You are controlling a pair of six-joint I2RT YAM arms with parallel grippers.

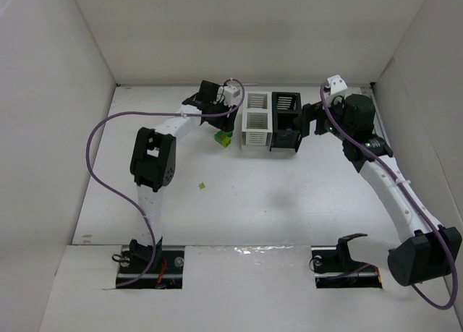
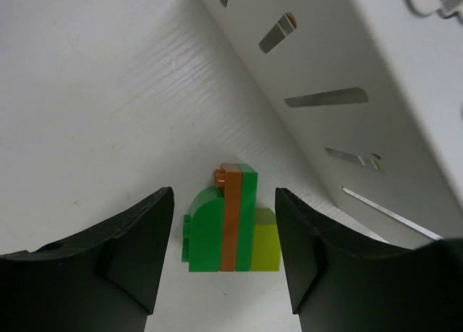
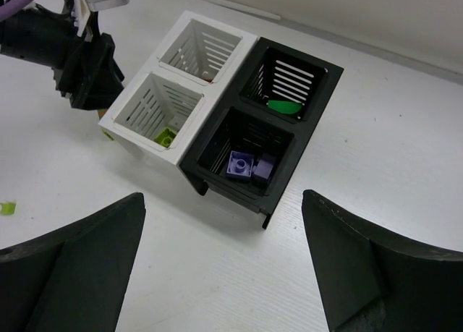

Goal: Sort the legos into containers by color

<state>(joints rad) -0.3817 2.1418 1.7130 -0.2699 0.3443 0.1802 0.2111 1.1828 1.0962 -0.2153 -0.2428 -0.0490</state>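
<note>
Green, orange and yellow-green lego stack (image 2: 221, 234) sits lower centre, untouched, between the parted fingers of my left gripper (image 2: 224, 202), beside a white container (image 2: 362, 50) at right. My right gripper (image 3: 223, 223) gapes wide, empty.

Setting: robotics lab, enclosed test cell.

Evidence:
- White bench (image 1: 289, 209) boxed in by plain white panels: left wall (image 1: 43, 129), back wall (image 1: 246, 28), right wall (image 1: 434, 93). The surfaces are bare and uniform, like a staged backdrop.
- Two small white-and-black robot arms, left arm (image 1: 155, 155) and right arm (image 1: 394, 187), are fixed in cut-outs at the near bench edge: left base (image 1: 148, 263), right base (image 1: 346, 267).
- A purple cable (image 1: 98, 129) runs exposed along the left arm, and a second purple cable (image 1: 427, 270) along the right arm.
- The bench carries test props: the block of slatted containers (image 1: 273, 121) and small legos (image 1: 224, 137).
- Lighting is flat and even overhead.
</note>
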